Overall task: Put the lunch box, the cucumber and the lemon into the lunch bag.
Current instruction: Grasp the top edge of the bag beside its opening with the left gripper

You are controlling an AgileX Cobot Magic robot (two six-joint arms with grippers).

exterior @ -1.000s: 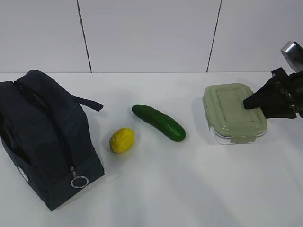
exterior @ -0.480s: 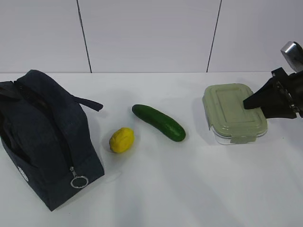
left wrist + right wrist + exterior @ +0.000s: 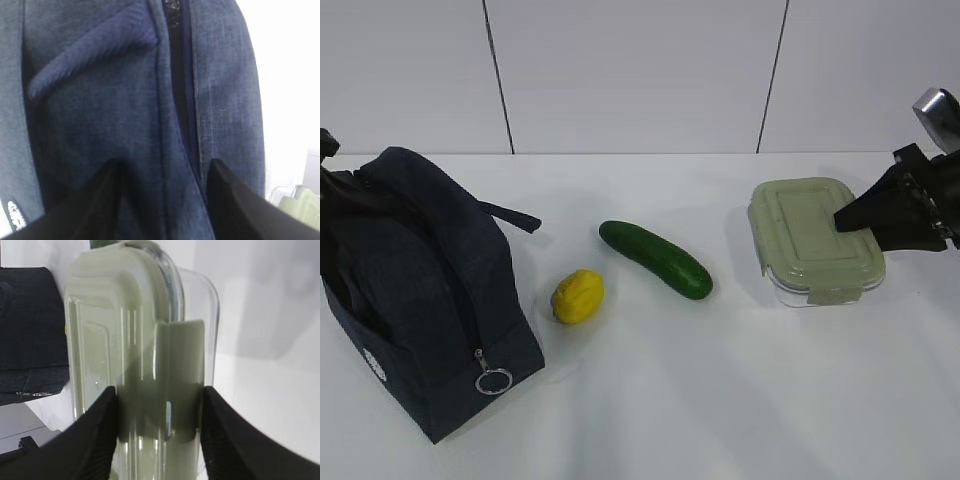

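Note:
The navy lunch bag stands at the left with its zipper open. My left gripper is part open around a fold of the bag's fabric beside the zipper; in the exterior view only a dark bit of it shows at the left edge. The yellow lemon and the dark green cucumber lie on the table in the middle. The lunch box with its sage-green lid rests at the right. My right gripper is shut on its right end, one finger on the lid and one against the glass.
The silver ring pull hangs at the bag's near end. One strap handle lies toward the lemon. The white table runs back to a white panelled wall.
The top of the bag has moved slightly to the right, and its near end has shifted slightly toward the lemon. The right gripper and lunch box have not moved.

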